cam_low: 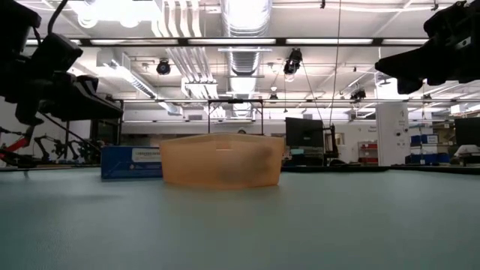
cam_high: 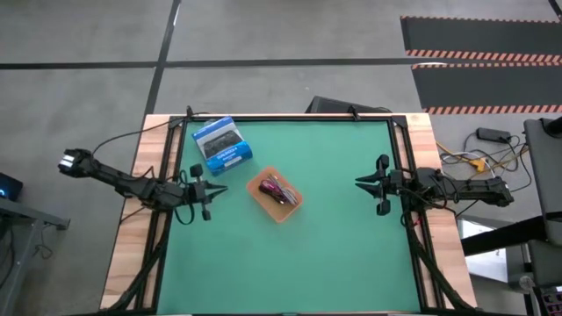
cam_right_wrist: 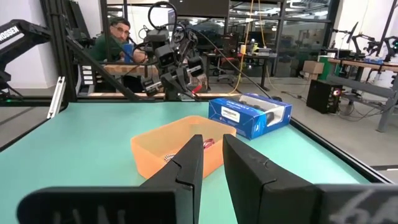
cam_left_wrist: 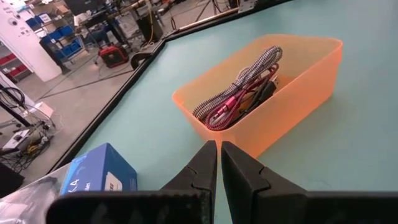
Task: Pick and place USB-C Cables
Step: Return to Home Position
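The USB-C cables lie bundled inside the orange tray, near the table's middle. A grey braided cable and a pink-maroon one show plainly; I cannot make out a third apart from them. My left gripper hovers just left of the tray, its shut fingers pointing at it. My right gripper hangs farther off on the tray's right, pointing at it with a narrow gap between the fingers. Neither touches anything.
A blue-and-white box lies on the table behind the tray, toward the far left corner. Green table surface lies bare around and in front of the tray. A person sits beyond the table's left side.
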Action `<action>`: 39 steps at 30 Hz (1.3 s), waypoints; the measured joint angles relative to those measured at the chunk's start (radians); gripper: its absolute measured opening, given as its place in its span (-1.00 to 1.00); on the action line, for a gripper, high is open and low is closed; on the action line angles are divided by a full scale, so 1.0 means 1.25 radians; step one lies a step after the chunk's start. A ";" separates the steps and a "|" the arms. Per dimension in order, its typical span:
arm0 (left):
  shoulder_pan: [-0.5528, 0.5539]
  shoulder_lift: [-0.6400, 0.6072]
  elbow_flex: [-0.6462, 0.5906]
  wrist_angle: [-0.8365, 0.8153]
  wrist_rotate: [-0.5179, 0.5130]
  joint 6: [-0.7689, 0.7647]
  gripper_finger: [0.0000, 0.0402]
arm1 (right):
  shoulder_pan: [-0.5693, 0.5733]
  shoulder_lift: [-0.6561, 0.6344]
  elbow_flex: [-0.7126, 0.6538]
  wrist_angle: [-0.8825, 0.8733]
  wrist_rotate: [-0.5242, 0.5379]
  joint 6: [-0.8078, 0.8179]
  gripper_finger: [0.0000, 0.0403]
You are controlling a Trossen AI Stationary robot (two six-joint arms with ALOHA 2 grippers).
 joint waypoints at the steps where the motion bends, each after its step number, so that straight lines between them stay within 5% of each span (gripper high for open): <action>1: 0.000 0.001 0.000 0.000 0.000 0.000 -0.96 | 0.000 0.000 0.000 0.000 0.000 0.000 -0.74; 39: 0.000 0.082 0.000 0.000 0.000 0.000 -0.96 | 0.000 0.000 0.000 0.000 0.000 0.000 -0.74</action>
